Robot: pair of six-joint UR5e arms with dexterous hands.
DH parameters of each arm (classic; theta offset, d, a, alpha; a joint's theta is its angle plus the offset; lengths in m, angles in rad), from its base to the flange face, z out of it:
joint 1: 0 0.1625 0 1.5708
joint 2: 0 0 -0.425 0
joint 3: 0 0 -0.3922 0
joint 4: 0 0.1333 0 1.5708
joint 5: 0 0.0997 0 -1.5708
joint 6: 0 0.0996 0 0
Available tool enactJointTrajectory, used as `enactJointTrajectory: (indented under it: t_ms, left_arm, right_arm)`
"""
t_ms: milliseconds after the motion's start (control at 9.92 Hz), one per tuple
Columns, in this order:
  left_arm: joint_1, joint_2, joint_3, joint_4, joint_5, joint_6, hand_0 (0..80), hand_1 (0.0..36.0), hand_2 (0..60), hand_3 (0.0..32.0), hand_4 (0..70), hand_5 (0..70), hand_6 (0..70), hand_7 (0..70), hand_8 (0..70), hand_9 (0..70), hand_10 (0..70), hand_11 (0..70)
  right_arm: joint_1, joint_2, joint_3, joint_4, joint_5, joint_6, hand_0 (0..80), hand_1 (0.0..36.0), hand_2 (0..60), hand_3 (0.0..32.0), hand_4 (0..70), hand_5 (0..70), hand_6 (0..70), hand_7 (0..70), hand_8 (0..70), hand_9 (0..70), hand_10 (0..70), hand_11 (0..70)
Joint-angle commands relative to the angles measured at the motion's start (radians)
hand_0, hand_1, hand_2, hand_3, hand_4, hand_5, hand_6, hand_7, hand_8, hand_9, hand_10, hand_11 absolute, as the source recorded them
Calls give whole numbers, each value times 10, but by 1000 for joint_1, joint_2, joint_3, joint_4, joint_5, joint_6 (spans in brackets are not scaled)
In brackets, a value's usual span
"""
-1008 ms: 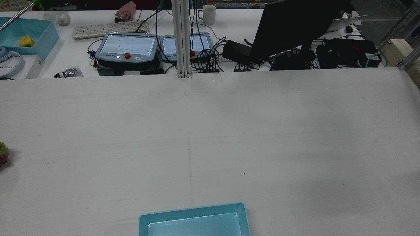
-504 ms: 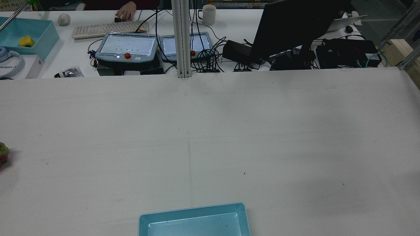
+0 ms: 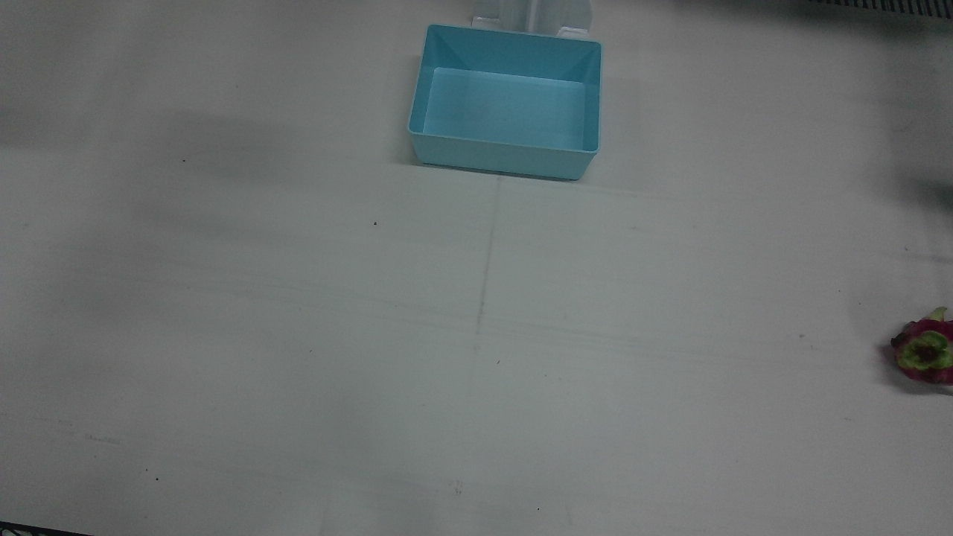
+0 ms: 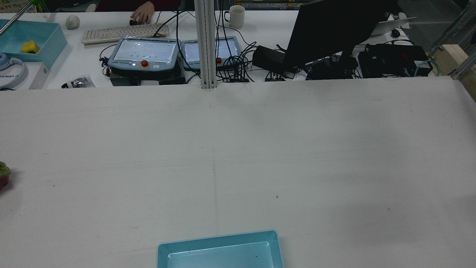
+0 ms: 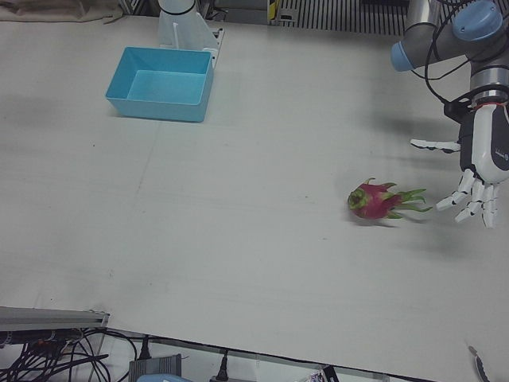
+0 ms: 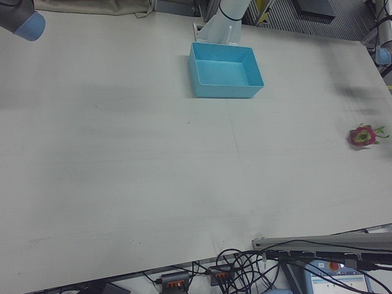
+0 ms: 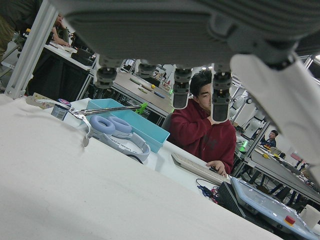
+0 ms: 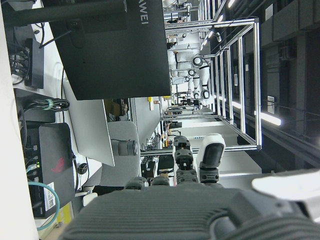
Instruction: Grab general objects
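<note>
A pink dragon fruit [image 5: 374, 200] with green scales lies on its side on the white table, far out on my left side. It also shows as the dragon fruit [image 3: 925, 350] at the front view's right edge, and as the dragon fruit [image 4: 3, 175] cut off at the rear view's left edge. My left hand [image 5: 477, 171] hangs just beyond its leafy end, fingers spread and pointing down, open and not touching it. My right hand [image 8: 190, 210] shows only in its own view, fingers extended, holding nothing.
An empty light-blue bin [image 3: 506, 160] stands near the robot's base at the table's middle. Beyond the far edge is a desk with teach pendants [image 4: 143, 54], a monitor [image 4: 334, 29] and a seated person [image 7: 205, 135]. The right arm's elbow [image 6: 21, 21] sits at a corner.
Nothing on the table has moved. The person's hand at the far keyboard has shifted slightly.
</note>
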Motion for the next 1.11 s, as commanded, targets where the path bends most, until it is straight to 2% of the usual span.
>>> enactJointTrajectory:
  t_ms: [0, 101, 202, 303, 403, 504, 605, 706, 807, 908, 1008]
  left_arm:
    - [11, -4, 11, -10, -30, 27, 560, 156, 0, 136, 0, 237, 54, 262, 22, 38, 0, 0]
    - [25, -4, 11, -5, -30, 110, 586, 178, 0, 122, 0, 251, 53, 269, 23, 39, 0, 0]
    - [37, -2, 11, 12, -29, 161, 614, 206, 0, 118, 0, 253, 53, 268, 20, 39, 0, 0]
    - [42, -1, 11, -5, -20, 187, 635, 225, 0, 134, 0, 229, 27, 249, 14, 35, 0, 0]
    - [42, -1, -18, -37, -17, 119, 625, 218, 0, 136, 0, 225, 18, 245, 13, 35, 0, 0]
    - [43, -4, -94, -31, -27, 73, 613, 208, 0, 156, 0, 206, 1, 228, 10, 31, 0, 0]
    - [45, -34, -162, 4, -53, 75, 556, 166, 0, 148, 0, 157, 0, 197, 12, 25, 0, 0]
    - [47, -130, -158, 74, -97, 77, 508, 119, 0, 66, 0, 111, 0, 165, 16, 19, 0, 0]
    - [50, -241, -138, 152, -111, 78, 519, 123, 0, 6, 0, 146, 7, 200, 18, 26, 0, 0]
    - [72, -324, -102, 192, -119, 91, 531, 132, 0, 0, 0, 182, 34, 228, 20, 31, 0, 0]
    - [152, -341, -98, 206, -166, 138, 541, 140, 0, 0, 18, 223, 62, 250, 25, 36, 0, 0]
  right_arm:
    - [-2, 2, 0, 0, 0, 1, 0, 0, 0, 0, 0, 0, 0, 0, 0, 0, 0, 0]
    - [0, 0, 0, 0, 0, -1, 0, 0, 0, 0, 0, 0, 0, 0, 0, 0, 0, 0]
    - [0, 0, 0, 0, 0, 1, 0, 0, 0, 0, 0, 0, 0, 0, 0, 0, 0, 0]
    - [0, 0, 0, 0, 0, -1, 0, 0, 0, 0, 0, 0, 0, 0, 0, 0, 0, 0]
    - [0, 0, 1, 0, 0, -1, 0, 0, 0, 0, 0, 0, 0, 0, 0, 0, 0, 0]
    - [0, 0, 2, 0, 0, -1, 0, 0, 0, 0, 0, 0, 0, 0, 0, 0, 0, 0]
    - [0, 0, 2, 0, 0, -1, 0, 0, 0, 0, 0, 0, 0, 0, 0, 0, 0, 0]
    - [0, 0, 2, 0, 0, -1, 0, 0, 0, 0, 0, 0, 0, 0, 0, 0, 0, 0]
    - [0, 0, 3, 0, 0, -2, 0, 0, 0, 0, 0, 0, 0, 0, 0, 0, 0, 0]
    - [0, 0, 3, 0, 0, -2, 0, 0, 0, 0, 0, 0, 0, 0, 0, 0, 0, 0]
    - [0, 2, 3, 0, 0, -2, 0, 0, 0, 0, 0, 0, 0, 0, 0, 0, 0, 0]
